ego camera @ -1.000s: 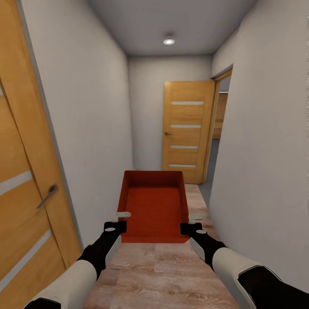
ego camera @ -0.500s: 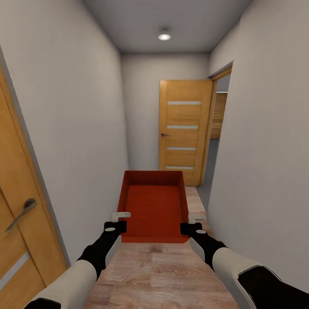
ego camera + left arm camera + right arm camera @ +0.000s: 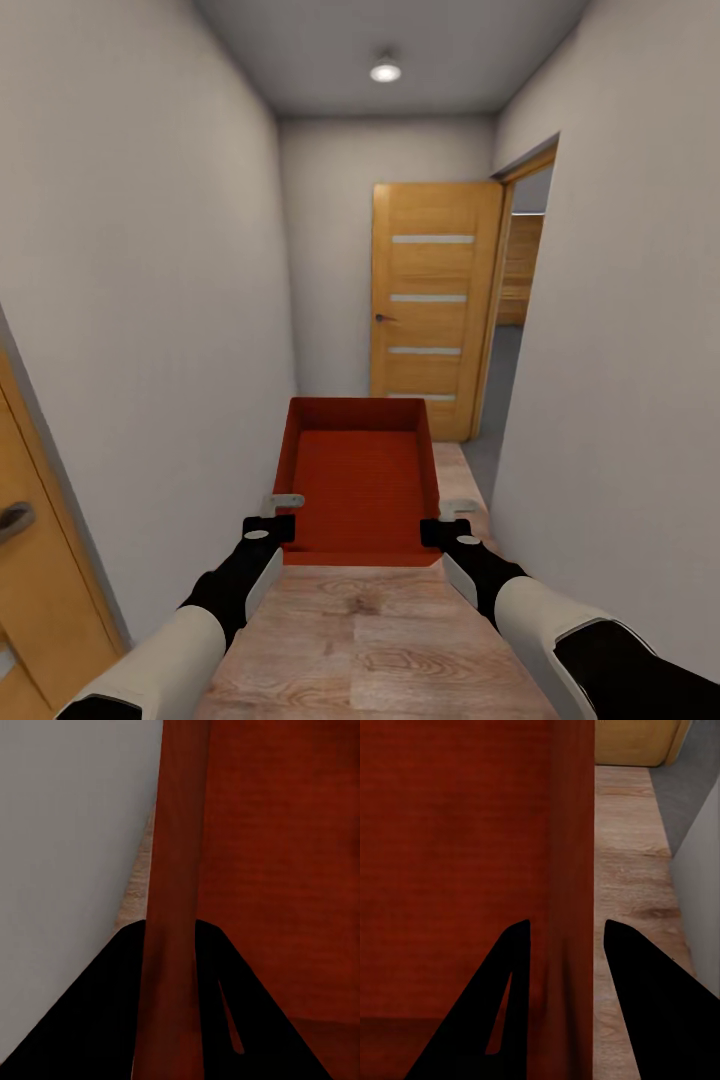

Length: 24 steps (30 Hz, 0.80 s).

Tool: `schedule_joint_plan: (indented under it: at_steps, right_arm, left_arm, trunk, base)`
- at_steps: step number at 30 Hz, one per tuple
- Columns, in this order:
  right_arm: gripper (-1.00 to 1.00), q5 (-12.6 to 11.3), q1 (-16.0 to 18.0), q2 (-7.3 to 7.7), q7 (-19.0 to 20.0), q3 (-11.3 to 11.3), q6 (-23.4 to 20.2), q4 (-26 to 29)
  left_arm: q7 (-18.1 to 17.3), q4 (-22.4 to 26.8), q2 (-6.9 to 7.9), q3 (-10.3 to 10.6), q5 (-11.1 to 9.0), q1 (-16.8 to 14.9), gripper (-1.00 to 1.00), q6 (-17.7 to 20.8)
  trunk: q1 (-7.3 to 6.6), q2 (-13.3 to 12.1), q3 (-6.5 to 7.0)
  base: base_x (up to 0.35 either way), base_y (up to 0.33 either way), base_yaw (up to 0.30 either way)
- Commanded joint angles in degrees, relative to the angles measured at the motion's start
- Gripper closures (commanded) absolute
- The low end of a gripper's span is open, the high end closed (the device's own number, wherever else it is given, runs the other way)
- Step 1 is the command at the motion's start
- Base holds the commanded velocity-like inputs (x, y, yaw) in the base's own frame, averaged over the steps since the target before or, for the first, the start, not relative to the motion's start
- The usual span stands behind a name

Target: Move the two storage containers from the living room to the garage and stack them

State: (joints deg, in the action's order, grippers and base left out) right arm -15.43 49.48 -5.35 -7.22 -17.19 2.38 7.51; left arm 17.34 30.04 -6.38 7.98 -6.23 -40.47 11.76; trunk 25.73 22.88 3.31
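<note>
Container [image 3: 358, 480] carried down hallway; open door [image 3: 432, 305] ahead, walls [image 3: 150, 300] close.

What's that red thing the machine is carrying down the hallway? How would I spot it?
Look along the narrow white-walled corridor towards the open wooden door with pale stripes. Held above the wood plank floor is an open red-orange rectangular plastic bin, its side walls pinched by the left tool and right tool.

**Camera setup: head plus two wrist views**

Head view looks forward and slightly down a corridor, from behind the red container [image 3: 360, 480], toward the wooden door [image 3: 432, 310] beyond it. Left wrist view sits very close against the container's left wall [image 3: 176, 870], looking along it. Right wrist view likewise hugs the right wall [image 3: 571, 855]. All three share the container and the plank floor [image 3: 380, 640].
</note>
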Motion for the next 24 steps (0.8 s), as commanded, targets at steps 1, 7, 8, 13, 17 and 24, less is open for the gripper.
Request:
schedule_joint_plan:
  at_steps: [1, 7, 8, 13, 17, 24]
  right_arm:
    - [1.0, -1.0, 0.0, 0.52, -0.3, 0.7, 0.3, -0.2]
    - [1.0, -1.0, 0.0, 0.52, -0.3, 0.7, 0.3, -0.2]
    - [1.0, -1.0, 0.0, 0.52, -0.3, 0.7, 0.2, -0.2]
    - [1.0, -1.0, 0.0, 0.52, -0.3, 0.7, 0.2, -0.2]
    - [1.0, -1.0, 0.0, 0.52, -0.3, 0.7, 0.2, -0.2]
    - [1.0, -1.0, 0.0, 0.48, -0.3, 0.7, 0.1, -0.2]
  left_arm:
    - [0.7, 0.3, 2.16, -4.6, 0.9, -0.1, 1.0, -0.6]
    - [0.7, 0.3, 2.16, -4.6, 0.9, -0.1, 1.0, -0.6]
    - [0.7, 0.3, 2.16, -4.6, 0.9, -0.1, 1.0, -0.6]
    - [0.7, 0.3, 2.16, -4.6, 0.9, -0.1, 1.0, -0.6]
    - [0.7, 0.3, 2.16, -4.6, 0.9, -0.1, 1.0, -0.6]
    - [0.7, 0.3, 2.16, -4.6, 0.9, -0.1, 1.0, -0.6]
  trunk:
    - [0.05, 0.0, -0.02]
    - [0.05, 0.0, -0.02]
    - [0.05, 0.0, -0.02]
    - [0.05, 0.0, -0.02]
    - [0.05, 0.0, -0.02]
    - [0.05, 0.0, -0.02]
  base:
    - [0.321, 0.0, 0.0]
    - [0.321, 0.0, 0.0]
    - [0.321, 0.0, 0.0]
    - [0.321, 0.0, 0.0]
    - [0.321, 0.0, 0.0]
    - [0.321, 0.0, -0.059]
